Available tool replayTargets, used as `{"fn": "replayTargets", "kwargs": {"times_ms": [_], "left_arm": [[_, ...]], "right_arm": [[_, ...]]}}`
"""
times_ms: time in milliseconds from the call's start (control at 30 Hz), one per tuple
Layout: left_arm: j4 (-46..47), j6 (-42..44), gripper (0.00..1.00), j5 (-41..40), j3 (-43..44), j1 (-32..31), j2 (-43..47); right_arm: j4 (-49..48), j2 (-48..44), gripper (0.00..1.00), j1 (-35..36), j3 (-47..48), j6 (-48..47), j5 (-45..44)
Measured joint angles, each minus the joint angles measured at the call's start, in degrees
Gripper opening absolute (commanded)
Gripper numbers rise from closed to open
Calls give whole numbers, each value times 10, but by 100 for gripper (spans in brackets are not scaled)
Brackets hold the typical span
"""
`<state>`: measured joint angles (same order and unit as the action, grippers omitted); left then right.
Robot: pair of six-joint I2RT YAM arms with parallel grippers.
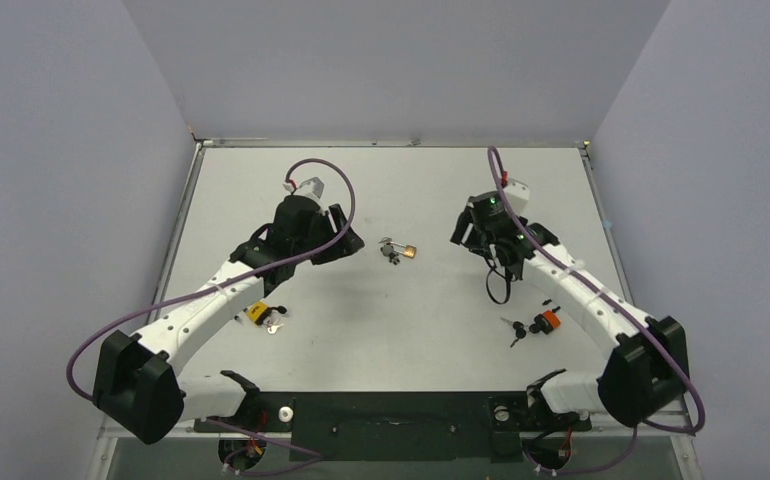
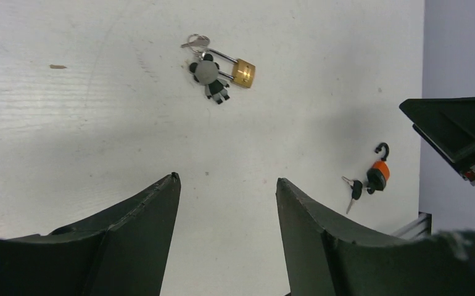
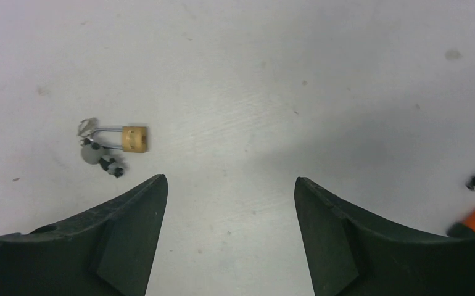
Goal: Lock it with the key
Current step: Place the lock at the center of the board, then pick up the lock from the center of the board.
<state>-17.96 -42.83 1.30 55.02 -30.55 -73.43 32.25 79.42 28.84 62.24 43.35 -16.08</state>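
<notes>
Key bunch [image 1: 513,331], thin keys with black heads, lies on the table [image 1: 391,340] at about 4 o'clock from its centre. It is just beside the orange padlock [image 1: 547,321], which sits on its 2 o'clock side, close by the right arm [image 1: 586,292]. That arm comes in from 5 o'clock, and the left arm [image 1: 206,305] reaches in from 7 o'clock. The left gripper [image 2: 226,180] hangs released, its fingers spread with only bare table between them. The right gripper [image 3: 230,179] is likewise spread wide and grasps nothing. Between the two grippers, near the table's centre, lies a brass padlock [image 1: 407,250] with a small ring and a grey charm [image 2: 209,73] at its shackle end. At 8 o'clock, beside the left arm, a yellow padlock lies with silver keys.
</notes>
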Motion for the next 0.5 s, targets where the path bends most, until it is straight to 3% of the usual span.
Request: {"fn": "replayTargets", "kwargs": {"times_ms": [267,400,500], "left_arm": [[1,-5,57,27,-25,-31,39],[0,-5,57,41,-28,-31,42],[1,-5,57,50,-28,-31,48]], "right_arm": [[90,-171,65,-94,-174,134,-37],[123,-231,68,-165,-234,180,-45],[132,-249,77,-222,-259,183,-47]]}}
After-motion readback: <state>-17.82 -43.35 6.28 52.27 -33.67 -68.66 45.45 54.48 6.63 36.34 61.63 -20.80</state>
